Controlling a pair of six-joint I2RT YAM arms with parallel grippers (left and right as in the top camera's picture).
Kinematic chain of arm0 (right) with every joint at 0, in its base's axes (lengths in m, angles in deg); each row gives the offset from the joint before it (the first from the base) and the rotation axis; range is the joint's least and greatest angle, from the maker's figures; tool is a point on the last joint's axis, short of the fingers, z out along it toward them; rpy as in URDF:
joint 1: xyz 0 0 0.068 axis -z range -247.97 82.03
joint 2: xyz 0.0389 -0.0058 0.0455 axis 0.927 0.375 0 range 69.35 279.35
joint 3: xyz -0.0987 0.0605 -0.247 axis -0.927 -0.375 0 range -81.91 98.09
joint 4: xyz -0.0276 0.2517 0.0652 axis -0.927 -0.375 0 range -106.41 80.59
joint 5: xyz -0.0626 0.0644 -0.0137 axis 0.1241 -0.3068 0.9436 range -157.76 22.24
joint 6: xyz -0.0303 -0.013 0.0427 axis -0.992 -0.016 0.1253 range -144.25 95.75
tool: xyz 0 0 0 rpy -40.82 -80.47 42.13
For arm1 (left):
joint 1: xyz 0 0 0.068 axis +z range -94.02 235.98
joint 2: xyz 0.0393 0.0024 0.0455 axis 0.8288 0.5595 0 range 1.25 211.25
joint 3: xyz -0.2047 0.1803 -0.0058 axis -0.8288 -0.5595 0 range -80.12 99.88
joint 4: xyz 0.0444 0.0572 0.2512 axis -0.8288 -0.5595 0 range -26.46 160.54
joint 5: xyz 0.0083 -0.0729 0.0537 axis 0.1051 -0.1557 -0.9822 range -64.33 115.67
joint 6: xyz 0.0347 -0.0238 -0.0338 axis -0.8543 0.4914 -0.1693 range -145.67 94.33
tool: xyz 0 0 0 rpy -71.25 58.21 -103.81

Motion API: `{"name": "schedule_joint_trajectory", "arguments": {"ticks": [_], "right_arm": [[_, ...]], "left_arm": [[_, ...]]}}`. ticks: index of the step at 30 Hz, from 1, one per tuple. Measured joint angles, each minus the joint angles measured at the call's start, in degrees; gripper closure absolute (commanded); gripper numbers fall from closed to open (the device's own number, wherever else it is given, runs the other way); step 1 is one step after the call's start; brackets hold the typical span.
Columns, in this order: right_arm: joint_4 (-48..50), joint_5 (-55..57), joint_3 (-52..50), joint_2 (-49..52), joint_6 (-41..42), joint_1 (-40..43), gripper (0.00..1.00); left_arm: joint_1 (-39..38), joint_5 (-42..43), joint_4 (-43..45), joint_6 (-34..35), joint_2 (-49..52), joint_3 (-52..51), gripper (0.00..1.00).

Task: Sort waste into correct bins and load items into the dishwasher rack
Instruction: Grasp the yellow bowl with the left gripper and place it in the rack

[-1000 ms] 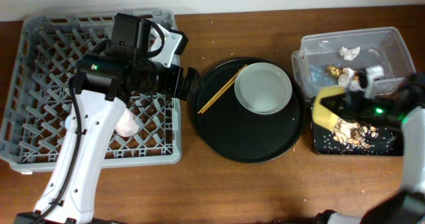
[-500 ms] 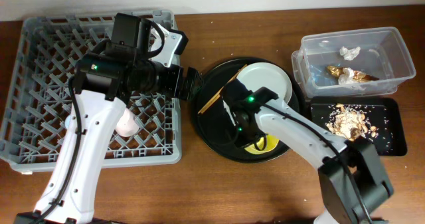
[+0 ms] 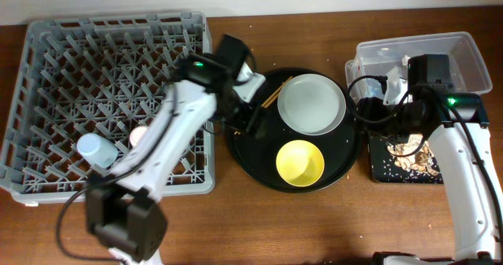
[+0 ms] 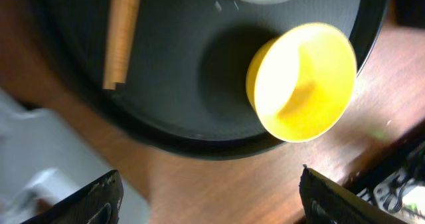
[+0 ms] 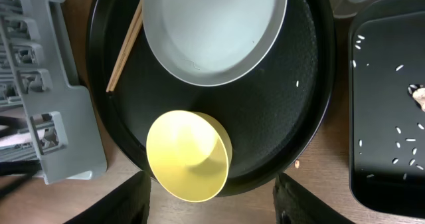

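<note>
The yellow bowl (image 3: 300, 163) (image 4: 302, 81) (image 5: 188, 156) sits on the large round black tray (image 3: 259, 159), in front of the pale grey plate (image 3: 313, 104) (image 5: 212, 28). Wooden chopsticks (image 3: 271, 98) (image 4: 123, 31) (image 5: 126, 48) lie to the left of the plate. My left gripper (image 3: 251, 114) (image 4: 212, 197) hovers open over the tray's left edge, holding nothing. My right gripper (image 3: 368, 112) (image 5: 212, 197) is open at the tray's right edge, apart from the bowl. A blue cup (image 3: 93, 149) and a pink cup (image 3: 140, 135) stand in the grey rack (image 3: 47, 53).
The clear tub (image 3: 464, 57) stands at the back right, partly hidden by my right arm. In front of it the shallow black tray (image 3: 393, 171) (image 5: 388, 117) holds tan scraps (image 3: 406, 145). The rack's corner (image 5: 33, 84) lies close to the round tray's left side.
The yellow bowl went from my right gripper onto the round tray, and that gripper opened and drew back right. My left arm swung from over the rack to the tray's left edge.
</note>
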Motion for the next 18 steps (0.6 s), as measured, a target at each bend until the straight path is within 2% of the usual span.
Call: {"name": "schedule_joint_trajectory", "arguments": {"ticks": [1, 3, 5, 7, 9, 11, 14, 16, 18], "right_arm": [[-0.09, -0.2, 0.0, 0.0, -0.42, 0.0, 0.38], [-0.2, -0.57, 0.0, 0.0, -0.7, 0.0, 0.27], [-0.17, -0.81, 0.0, 0.0, -0.96, 0.0, 0.25], [-0.2, -0.87, 0.0, 0.0, -1.03, 0.0, 0.25], [-0.13, -0.96, 0.0, 0.0, -0.96, 0.0, 0.25], [-0.15, -0.96, 0.0, 0.0, -0.96, 0.0, 0.25], [-0.15, -0.96, 0.0, 0.0, -1.01, 0.0, 0.25], [-0.2, -0.98, 0.0, 0.0, -1.03, 0.0, 0.25], [0.0, -0.96, 0.0, 0.0, -1.01, 0.0, 0.24]], "left_arm": [[-2.16, 0.02, -0.15, 0.04, 2.49, 0.0, 0.2], [-7.15, 0.02, 0.2, 0.24, 8.0, 0.0, 0.25], [-10.67, 0.0, 1.6, 0.26, 12.85, 0.0, 0.4], [-12.66, 0.02, 3.21, 0.63, 16.2, -0.02, 0.48], [-13.07, -1.18, 5.22, 0.81, 17.0, -0.07, 0.66], [-12.98, -4.39, 7.21, 1.75, 17.0, -0.07, 1.0], [-12.74, -6.36, 6.62, 2.27, 17.0, 0.11, 1.0], [-10.82, -5.88, -0.11, 3.06, 17.2, 2.16, 1.0], [-4.17, 0.42, -6.45, 2.84, 17.27, 8.85, 1.0]]}}
